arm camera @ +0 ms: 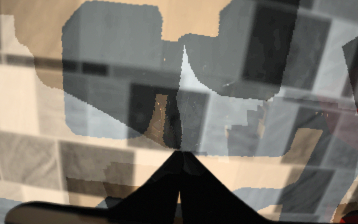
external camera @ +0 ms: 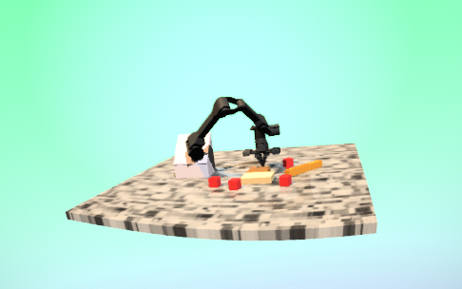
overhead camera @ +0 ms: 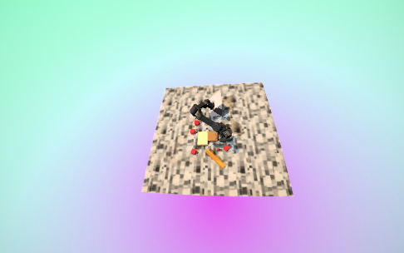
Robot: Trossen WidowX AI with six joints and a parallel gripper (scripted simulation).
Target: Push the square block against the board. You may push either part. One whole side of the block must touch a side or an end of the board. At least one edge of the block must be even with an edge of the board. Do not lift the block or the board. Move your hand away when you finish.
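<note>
One square block [overhead camera: 207, 138] lies near the middle of the top view, pale yellow, with a smaller orange-brown block at its right, flat on the speckled table [overhead camera: 249, 175]. One orange board [overhead camera: 215, 158] lies just below and to the right of it, slanting toward the lower right; the two are apart, with a strip of table between them. Four small red cubes ring the pair in the exterior view: two at the left front [external camera: 214, 182] [external camera: 234, 183], one at the right front [external camera: 285, 180], one behind [external camera: 288, 163]. One black arm [external camera: 223, 111] rises from its white base [external camera: 182, 163] at the left, bends at a high elbow and drops steeply, so the gripper [external camera: 260, 163] points straight down at the orange-brown block. Its fingers are pressed together with nothing between them, tips low over the surface in the wrist view.
</note>
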